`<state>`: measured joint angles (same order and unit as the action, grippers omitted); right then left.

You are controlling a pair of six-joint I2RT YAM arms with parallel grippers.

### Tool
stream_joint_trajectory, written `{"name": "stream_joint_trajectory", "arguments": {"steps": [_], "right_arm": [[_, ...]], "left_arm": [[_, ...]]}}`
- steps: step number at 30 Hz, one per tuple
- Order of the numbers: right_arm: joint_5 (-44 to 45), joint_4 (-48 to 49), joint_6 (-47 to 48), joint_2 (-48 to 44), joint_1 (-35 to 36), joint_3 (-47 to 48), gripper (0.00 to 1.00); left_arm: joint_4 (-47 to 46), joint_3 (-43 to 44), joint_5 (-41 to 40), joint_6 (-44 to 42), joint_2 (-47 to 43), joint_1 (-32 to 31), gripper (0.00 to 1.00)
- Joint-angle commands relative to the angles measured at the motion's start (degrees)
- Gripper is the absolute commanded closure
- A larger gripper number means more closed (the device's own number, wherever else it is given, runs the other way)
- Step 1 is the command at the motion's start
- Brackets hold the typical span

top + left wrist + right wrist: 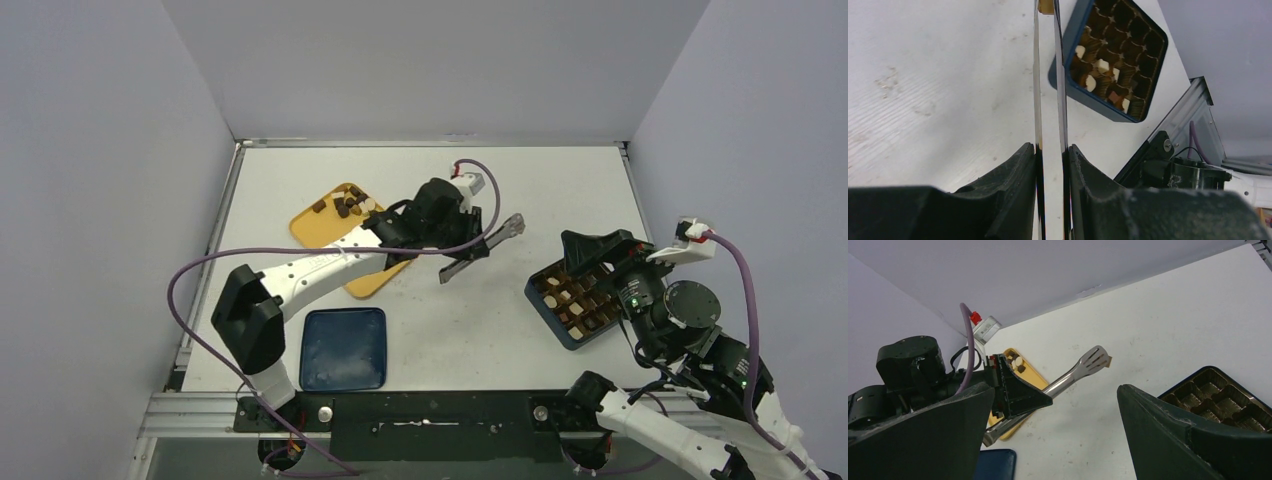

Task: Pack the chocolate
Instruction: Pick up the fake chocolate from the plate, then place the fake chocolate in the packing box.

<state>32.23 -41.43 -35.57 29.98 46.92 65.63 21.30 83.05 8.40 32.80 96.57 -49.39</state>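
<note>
One small light-brown piece of chocolate (1045, 6) appears pinched at the very tip of the long metal tongs (485, 245), out over bare white table (450, 330) between the two containers. A few more dark, tan and cream pieces (345, 206) lie on the yellow oval tray (320, 235), and several others (1100, 67) sit in cells of the dark blue compartment box (1098, 107). The left gripper (1053, 150) is clamped on the tongs around their middle, pressing the two blades almost together. The grip on the piece is therefore indirect, and any easing of the squeeze, or a jolt along the way, would likely drop it onto the table short of the box. Squeezing harder could just as well flick so tiny a piece out sideways. With the hold back at the middle, a small wrist tilt swings the tip widely (the cells look barely larger than a piece), so the piece may land on a divider or in a filled cell. The right gripper (1055, 390) stands wide open and empty high above the box. It does not touch the box. It sits close to the tongs' likely path, so a clash there could knock the piece loose. The dark blue square lid (343, 347) lies well apart near the left arm's base, out of harm's way.
</note>
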Motion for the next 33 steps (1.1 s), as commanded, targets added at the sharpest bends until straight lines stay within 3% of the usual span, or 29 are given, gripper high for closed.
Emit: {"name": "stream_joint_trajectory", "arguments": {"steps": [1,19,33], "right_arm": [[1.59,-0.61,0.32,-0.03,-0.16,2.27,0.0],[2.96,-1.53,1.6,-2.33,-0.16,1.92,0.0],[3.46,-1.6,1.73,-2.73,-0.1,2.05,0.0]], "left_arm": [[-9.03,5.97,1.45,0.1,2.96,-4.09,0.78],[-11.13,19.21,2.8,-1.55,20.27,-10.8,0.78],[-6.59,22.21,-0.25,-4.27,25.02,-11.15,0.74]]}}
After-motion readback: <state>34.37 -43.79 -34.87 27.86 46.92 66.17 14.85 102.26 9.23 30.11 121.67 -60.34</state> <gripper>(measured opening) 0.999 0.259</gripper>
